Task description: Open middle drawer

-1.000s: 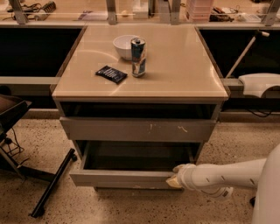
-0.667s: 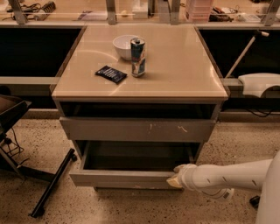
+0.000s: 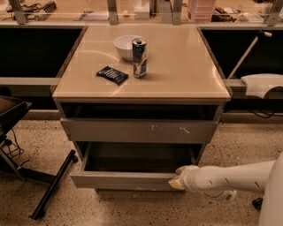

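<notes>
**Grey drawer out, no fresh travel**

Nearest the camera, low right: white arm (image 3: 230, 178) reaches in from the right edge. The gripper (image 3: 178, 180) sits at its tip, against the right end of the middle drawer (image 3: 119, 180) at the top edge of its front. Whether the gripper is clamped on that edge or merely resting there cannot be told.

The middle drawer is under the cabinet's widest front. It is pulled well clear of the carcass, with its shallow grey box open to view. Nothing can be seen inside it. The front hangs roughly level above the speckled floor (image 3: 44, 145). A black stand (image 3: 53, 185) lies angled on the floor to the left, apart from the drawer.

Change over the last second: practically none. The drawer shows the same amount of interior and the gripper is at the same corner. Judgement: the pull has likely run its course or paused, and the task looks done or close to it. What remains is probably to let go and back the arm away without nudging the front inward.

Above the open drawer is the scratched front (image 3: 137, 130), shut, with a dark gap over it. On the cabinet top (image 3: 194, 79) are a dark packet (image 3: 112, 74), then an upright can (image 3: 139, 57), and a white bowl (image 3: 124, 46) just behind the can. Farthest back is a cluttered counter (image 3: 88, 13), its contents too small to name.
</notes>
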